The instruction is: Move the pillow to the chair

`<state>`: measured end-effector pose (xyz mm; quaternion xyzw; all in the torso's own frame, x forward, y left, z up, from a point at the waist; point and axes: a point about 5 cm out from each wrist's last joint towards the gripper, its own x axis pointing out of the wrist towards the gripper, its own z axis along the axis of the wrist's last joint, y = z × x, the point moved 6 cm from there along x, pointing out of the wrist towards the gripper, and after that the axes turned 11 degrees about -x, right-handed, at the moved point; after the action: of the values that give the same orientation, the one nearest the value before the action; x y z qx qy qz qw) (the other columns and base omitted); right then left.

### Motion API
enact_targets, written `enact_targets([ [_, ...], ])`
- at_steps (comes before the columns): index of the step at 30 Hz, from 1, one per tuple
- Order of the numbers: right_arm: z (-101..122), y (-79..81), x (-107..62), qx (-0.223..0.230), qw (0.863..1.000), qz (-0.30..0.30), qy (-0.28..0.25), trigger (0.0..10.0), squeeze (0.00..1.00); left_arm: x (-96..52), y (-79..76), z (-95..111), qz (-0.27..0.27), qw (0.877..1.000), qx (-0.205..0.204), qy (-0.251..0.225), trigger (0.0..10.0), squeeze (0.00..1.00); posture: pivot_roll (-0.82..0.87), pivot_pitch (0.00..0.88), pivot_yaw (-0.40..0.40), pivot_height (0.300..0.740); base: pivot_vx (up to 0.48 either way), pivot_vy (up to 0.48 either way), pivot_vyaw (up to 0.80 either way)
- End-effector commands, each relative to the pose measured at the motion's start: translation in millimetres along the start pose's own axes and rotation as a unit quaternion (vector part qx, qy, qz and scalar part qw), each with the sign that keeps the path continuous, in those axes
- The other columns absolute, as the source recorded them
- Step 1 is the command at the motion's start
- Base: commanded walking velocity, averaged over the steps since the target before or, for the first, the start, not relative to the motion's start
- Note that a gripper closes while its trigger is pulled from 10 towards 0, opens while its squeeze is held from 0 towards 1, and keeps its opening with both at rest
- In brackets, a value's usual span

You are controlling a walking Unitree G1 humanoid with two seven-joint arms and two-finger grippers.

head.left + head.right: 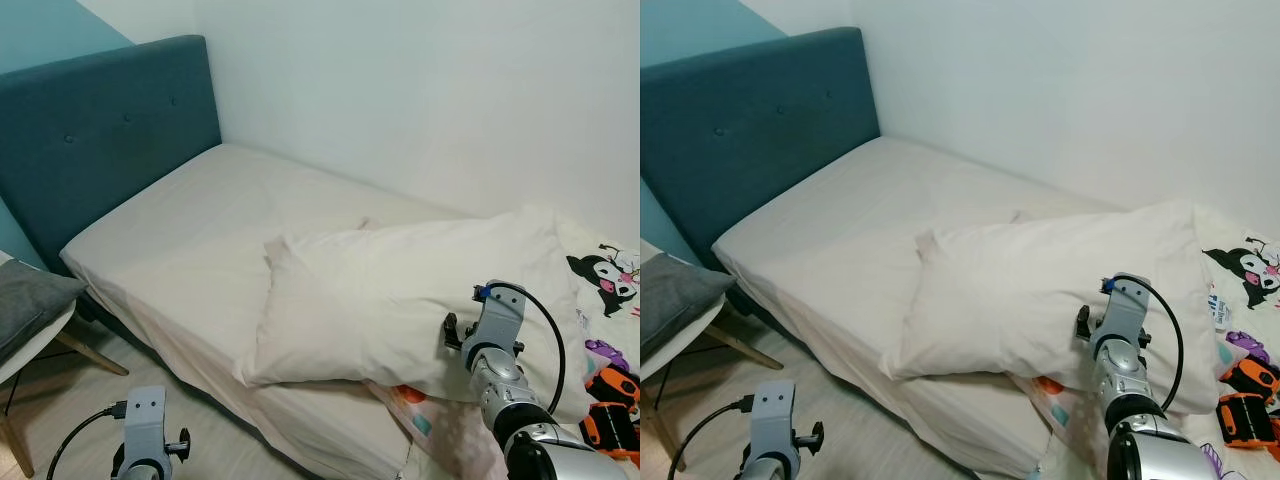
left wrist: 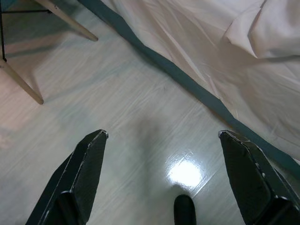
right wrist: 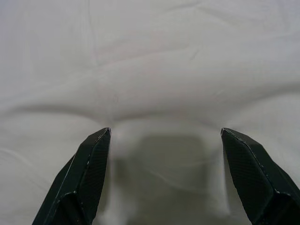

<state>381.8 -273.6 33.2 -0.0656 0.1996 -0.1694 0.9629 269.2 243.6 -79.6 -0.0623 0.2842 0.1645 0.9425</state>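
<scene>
The chair [image 1: 30,330] sits at the lower left edge of the head views, grey cushion [image 1: 28,298] on the seat, wooden legs splayed onto the floor [image 2: 117,117]. The left gripper [image 2: 161,178] hangs low at the lower left, over bare floor beside the bed [image 1: 200,230]; its fingers stand wide apart and hold nothing.

The pillow [image 1: 400,300] lies at centre frame on the bed, its near edge overhanging the mattress side. The right gripper [image 3: 164,178] is at the lower right, over the pillow's near right part, fingers spread wide with white fabric between and below them, not yet clamped.

Risks, as judged from this position:
- A shallow pinch may catch only loose cover fabric, which can slip under the pillow's weight.
- A one-sided grip leaves the far end free to sag and drag.
- The patterned blanket [image 1: 610,300] at the right edge touches the pillow and may be pulled along.
- The chair is well apart from the pillow; the carry may loosen the hold.
</scene>
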Motion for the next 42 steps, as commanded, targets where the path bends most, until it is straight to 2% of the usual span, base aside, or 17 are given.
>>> enact_targets([
  [1, -10.4, -4.5, -1.1, -0.018, 1.0, -0.006, 0.019, 10.0, 0.0, 0.8, 0.5, 3.9, -0.007, 1.0, 0.017, -0.006, 10.0, 0.0, -0.18, 0.0, -0.001, 0.66, 0.0, 0.0, 0.0],
  [13, 4.6, -52.0, 2.3, -0.046, 0.997, -0.069, 0.003, 10.0, 0.0, 0.7, -2.6, 5.8, -0.015, 0.999, 0.025, -0.012, 10.0, 0.0, -0.18, 0.008, 0.001, 0.616, 0.0, 0.0, 0.0],
  [19, 7.7, -62.6, 2.2, -0.048, 0.995, -0.085, -0.001, 10.0, 0.0, 1.1, -1.3, 7.6, -0.014, 0.999, 0.028, -0.015, 10.0, 0.0, -0.18, 0.008, 0.001, 0.616, 0.0, 0.0, 0.0],
  [22, 14.2, -68.4, 2.5, -0.024, 0.996, -0.085, -0.016, 10.0, 0.0, 1.4, -0.1, 9.5, -0.014, 0.999, 0.031, -0.019, 10.0, 0.0, -0.18, 0.015, 0.006, 0.608, 0.0, 0.0, 0.0],
  [23, 16.4, -68.4, 2.8, -0.003, 0.997, -0.079, -0.022, 10.0, 0.0, 1.5, 0.1, 10.2, -0.014, 0.999, 0.032, -0.02, 10.0, 0.0, -0.18, 0.015, 0.006, 0.603, 0.0, 0.0, 0.0],
  [24, 17.6, -66.1, 3.2, 0.042, 0.996, -0.07, -0.026, 10.0, 0.0, 1.5, 0.3, 10.4, -0.015, 0.999, 0.033, -0.02, 10.0, 0.0, -0.18, 0.016, 0.009, 0.598, 0.0, 0.0, 0.0],
  [25, 17.6, -66.1, 3.2, 0.042, 0.996, -0.07, -0.026, 10.0, 0.0, 1.5, 0.3, 10.4, -0.015, 0.999, 0.033, -0.02, 10.0, 0.0, -0.18, 0.016, 0.009, 0.598, 0.0, 0.0, 0.0],
  [26, 18.2, -61.5, 3.9, 0.114, 0.992, -0.053, -0.03, 10.0, 0.0, 1.4, 0.3, 10.4, -0.015, 0.999, 0.034, -0.021, 10.0, 0.0, -0.18, 0.017, 0.009, 0.593, 0.0, 0.0, 0.0],
  [27, 18.2, -61.5, 3.9, 0.114, 0.992, -0.053, -0.03, 10.0, 0.0, 1.4, 0.3, 10.4, -0.015, 0.999, 0.034, -0.021, 10.0, 0.0, -0.18, 0.017, 0.009, 0.593, 0.0, 0.0, 0.0],
  [29, 21.1, -54.9, 4.3, 0.227, 0.972, -0.026, -0.045, 10.0, 0.0, 1.3, 0.0, 10.3, -0.016, 0.999, 0.036, -0.021, 10.0, 0.0, -0.18, 0.018, 0.01, 0.583, 0.0, 0.0, 0.0],
  [30, 22.3, -54.4, 4.1, 0.252, 0.966, -0.021, -0.05, 10.0, 0.0, 1.3, 0.0, 10.3, -0.017, 0.999, 0.037, -0.021, 10.0, 0.0, -0.18, 0.018, 0.01, 0.578, 0.0, 0.0, 0.0],
  [35, 24.9, -63.8, 3.5, 0.285, 0.956, -0.031, -0.061, 10.0, 0.0, 1.3, -0.9, 10.4, -0.019, 0.999, 0.041, -0.022, 10.0, 0.0, -0.18, 0.02, 0.012, 0.568, 0.0, 0.0, 0.0],
  [36, 26.2, -70.5, 3.2, 0.312, 0.947, -0.034, -0.068, 10.0, 0.0, 1.2, -1.5, 10.4, -0.021, 0.999, 0.045, -0.022, 10.0, 0.0, -0.19, 0.021, 0.014, 0.563, 0.0, 0.0, 0.0],
  [37, 26.2, -70.5, 3.2, 0.312, 0.947, -0.034, -0.068, 10.0, 0.0, 1.2, -1.5, 10.4, -0.021, 0.999, 0.045, -0.022, 10.0, 0.0, -0.19, 0.021, 0.014, 0.563, 0.0, 0.0, 0.0],
  [39, 22.7, -75.1, 2.9, 0.403, 0.912, -0.025, -0.069, 10.0, 0.0, 1.1, -2.8, 9.9, -0.025, 0.998, 0.049, -0.021, 10.0, 0.0, -0.19, 0.017, 0.012, 0.553, 0.0, 0.0, 0.0],
  [40, 22.7, -75.1, 2.9, 0.403, 0.912, -0.025, -0.069, 10.0, 0.0, 1.1, -2.8, 9.9, -0.025, 0.998, 0.049, -0.021, 10.0, 0.0, -0.19, 0.017, 0.012, 0.553, 0.0, 0.0, 0.0],
  [42, 15.3, -67.1, 2.8, 0.461, 0.886, -0.008, -0.058, 10.0, 0.0, 1.3, -3.4, 10.4, -0.026, 0.998, 0.051, -0.021, 10.0, 0.0, -0.19, 0.014, 0.011, 0.543, 0.0, 0.0, 0.0],
])
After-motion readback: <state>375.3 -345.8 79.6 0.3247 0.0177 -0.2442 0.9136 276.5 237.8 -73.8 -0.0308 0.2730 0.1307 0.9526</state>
